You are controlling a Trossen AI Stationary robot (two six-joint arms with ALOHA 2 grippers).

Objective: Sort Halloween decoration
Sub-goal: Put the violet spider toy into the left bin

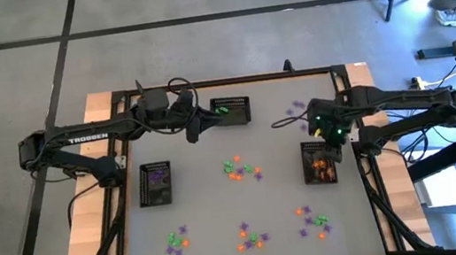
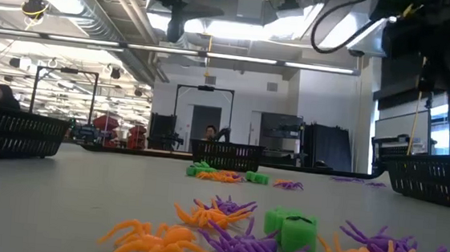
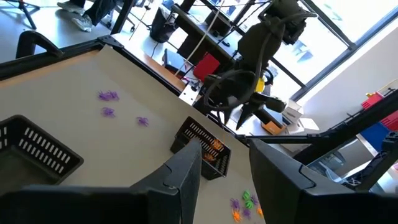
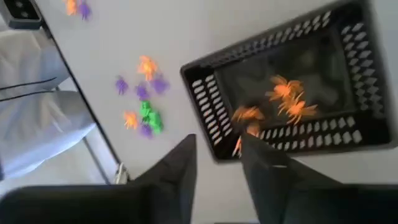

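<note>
While my right gripper (image 4: 217,155) hangs over the near rim of the orange basket (image 4: 205,106), its fingers stand parted with nothing clearly pinched between them. An orange spider (image 4: 247,113) shows just ahead of the fingertips at the basket wall, and I cannot tell whether it is resting inside or falling. More orange spiders (image 4: 287,99) lie deeper in the same basket, straight out beyond the fingers.

My left gripper (image 3: 221,168) waits by the green basket (image 1: 231,110) at the far edge of the desk (image 1: 202,194), fingers apart and empty.

What is left of the Halloween decoration sits in loose mixed clusters. The middle cluster (image 1: 241,168) lies between the two arms, off to the inner side of the right fingers and toward the purple basket (image 1: 156,183). The corner cluster (image 4: 142,102) is nearest the right fingers (just outside the orange basket's wall), so I judge the right arm has the shorter reach for the next pick. Four purple spiders (image 3: 109,104) lie apart near the far edge.

These trinkets are leggy and roughly round, so I read no clear long axis or heading in any of them; the green block (image 2: 291,226) in the low view looks squarish.
</note>
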